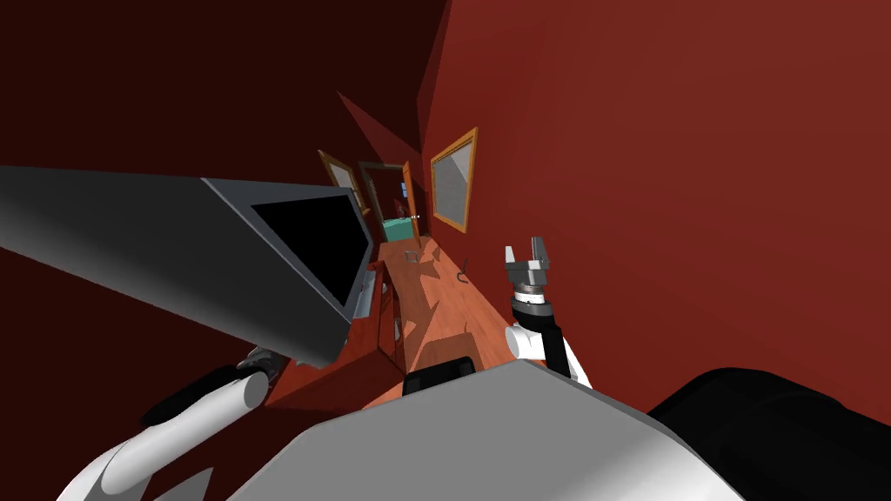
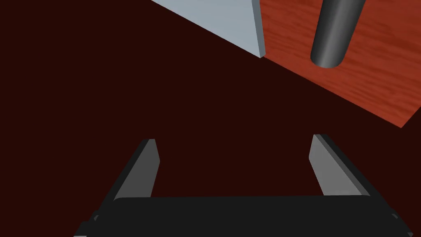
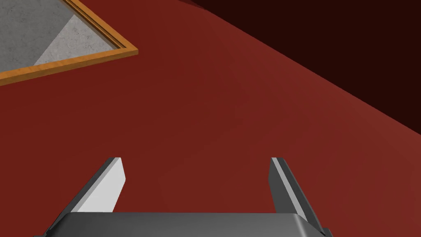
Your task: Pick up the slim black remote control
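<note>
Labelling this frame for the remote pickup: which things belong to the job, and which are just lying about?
Job: dark slim bar, likely the remote, on the wooden surface; left gripper, open.
Lying about: television; wood-framed grey panel on the wall; right gripper, open, raised.

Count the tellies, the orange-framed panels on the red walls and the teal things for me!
Television: 1
Orange-framed panels: 2, one on the right-hand wall, one on the far left wall
Teal block: 1
Total: 4
</note>
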Available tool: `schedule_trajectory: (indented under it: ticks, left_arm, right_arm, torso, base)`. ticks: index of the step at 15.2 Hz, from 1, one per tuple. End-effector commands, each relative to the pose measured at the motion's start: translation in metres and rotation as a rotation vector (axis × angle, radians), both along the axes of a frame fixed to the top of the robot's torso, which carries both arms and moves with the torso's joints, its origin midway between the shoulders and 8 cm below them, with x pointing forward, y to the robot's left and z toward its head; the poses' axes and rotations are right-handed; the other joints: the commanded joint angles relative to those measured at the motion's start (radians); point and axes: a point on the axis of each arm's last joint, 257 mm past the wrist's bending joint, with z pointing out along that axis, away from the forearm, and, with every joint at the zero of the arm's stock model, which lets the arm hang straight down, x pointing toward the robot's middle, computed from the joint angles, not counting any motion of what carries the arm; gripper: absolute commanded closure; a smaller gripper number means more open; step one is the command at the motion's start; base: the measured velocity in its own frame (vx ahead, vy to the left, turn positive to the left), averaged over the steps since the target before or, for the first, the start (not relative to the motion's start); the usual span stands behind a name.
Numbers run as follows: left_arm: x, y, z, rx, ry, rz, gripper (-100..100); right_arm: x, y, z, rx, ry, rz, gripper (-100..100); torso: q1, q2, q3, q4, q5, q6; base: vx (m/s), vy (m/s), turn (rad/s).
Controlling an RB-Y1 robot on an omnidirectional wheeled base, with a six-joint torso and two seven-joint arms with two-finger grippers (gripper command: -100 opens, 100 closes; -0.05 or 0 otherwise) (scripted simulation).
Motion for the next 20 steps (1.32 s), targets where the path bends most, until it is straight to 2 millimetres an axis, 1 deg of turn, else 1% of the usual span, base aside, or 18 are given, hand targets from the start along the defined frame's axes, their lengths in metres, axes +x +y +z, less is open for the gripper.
schedule_trajectory:
  ticks: [1, 3, 4, 6, 7, 9, 10, 12, 13, 15, 16, 17, 18, 20]
  left_arm:
    - [-0.021, 0.009, -0.022, -0.048, 0.061, 0.039, -100]
    - [-0.025, 0.007, -0.027, -0.063, 0.082, 0.042, -100]
    - [-0.043, 0.012, -0.043, -0.102, 0.124, 0.072, -100]
    - [-0.046, 0.010, -0.047, -0.114, 0.141, 0.075, -100]
    - [-0.063, 0.014, -0.061, -0.152, 0.176, 0.101, -100]
    - [-0.067, 0.012, -0.066, -0.167, 0.197, 0.104, -100]
    - [-0.086, 0.013, -0.081, -0.211, 0.237, 0.130, -100]
    - [-0.088, 0.011, -0.083, -0.221, 0.250, 0.132, -100]
    - [-0.107, 0.011, -0.097, -0.266, 0.289, 0.155, -100]
    - [-0.110, 0.008, -0.099, -0.275, 0.300, 0.156, -100]
    - [-0.129, 0.006, -0.113, -0.324, 0.341, 0.178, -100]
    - [-0.130, 0.005, -0.114, -0.329, 0.347, 0.178, -100]
    - [-0.149, 0.002, -0.126, -0.375, 0.382, 0.197, -100]
    - [-0.150, 0.000, -0.127, -0.382, 0.390, 0.198, -100]
  right_arm:
    - [0.000, 0.000, 0.000, 0.000, 0.000, 0.000, 0]
    - [0.000, 0.000, 0.000, 0.000, 0.000, 0.000, 0]
    - [0.000, 0.000, 0.000, 0.000, 0.000, 0.000, 0]
    - [0.000, 0.000, 0.000, 0.000, 0.000, 0.000, 0]
    - [0.000, 0.000, 0.000, 0.000, 0.000, 0.000, 0]
    - [0.000, 0.000, 0.000, 0.000, 0.000, 0.000, 0]
    - [0.000, 0.000, 0.000, 0.000, 0.000, 0.000, 0]
    - [0.000, 0.000, 0.000, 0.000, 0.000, 0.000, 0]
    - [0.000, 0.000, 0.000, 0.000, 0.000, 0.000, 0]
    - [0.000, 0.000, 0.000, 0.000, 0.000, 0.000, 0]
    - [0.000, 0.000, 0.000, 0.000, 0.000, 0.000, 0]
    - [0.000, 0.000, 0.000, 0.000, 0.000, 0.000, 0]
    - [0.000, 0.000, 0.000, 0.000, 0.000, 0.000, 0]
    - [0.000, 0.000, 0.000, 0.000, 0.000, 0.000, 0]
  torso:
    - [0.000, 0.000, 0.000, 0.000, 0.000, 0.000]
    - [0.000, -0.001, 0.000, 0.000, 0.000, 0.001]
    - [0.000, 0.000, 0.000, 0.000, 0.000, 0.000]
    - [0.000, -0.001, 0.000, 0.000, 0.000, 0.001]
    - [0.000, 0.000, 0.000, 0.000, 0.000, 0.000]
    - [0.001, -0.001, 0.000, 0.000, 0.000, 0.000]
    - [0.000, 0.000, 0.000, 0.000, 0.000, 0.000]
    - [0.001, -0.001, 0.000, 0.000, 0.000, 0.001]
    - [0.001, 0.000, 0.000, 0.000, 0.000, 0.000]
    - [0.001, -0.001, -0.001, 0.000, 0.000, 0.000]
    - [0.001, -0.001, 0.000, 0.000, 0.000, 0.000]
    - [0.001, -0.001, 0.000, 0.000, 0.000, 0.001]
    - [0.001, -0.001, 0.000, 0.000, 0.000, 0.000]
    - [0.002, -0.001, -0.001, 0.000, 0.001, 0.000]
  base:
    - [0.047, 0.008, -0.183]
    - [0.044, 0.012, -0.183]
    - [0.043, 0.009, -0.245]
    - [0.041, 0.015, -0.168]
    - [0.044, 0.018, -0.233]
    - [0.039, 0.022, -0.142]
    - [0.042, 0.018, -0.168]
    - [0.040, 0.023, -0.168]
    - [0.046, 0.024, -0.196]
    - [0.045, 0.026, -0.143]
    - [0.042, 0.026, -0.172]
    - [0.042, 0.030, -0.201]
    - [0.056, 0.037, -0.264]
    - [0.051, 0.045, -0.128]
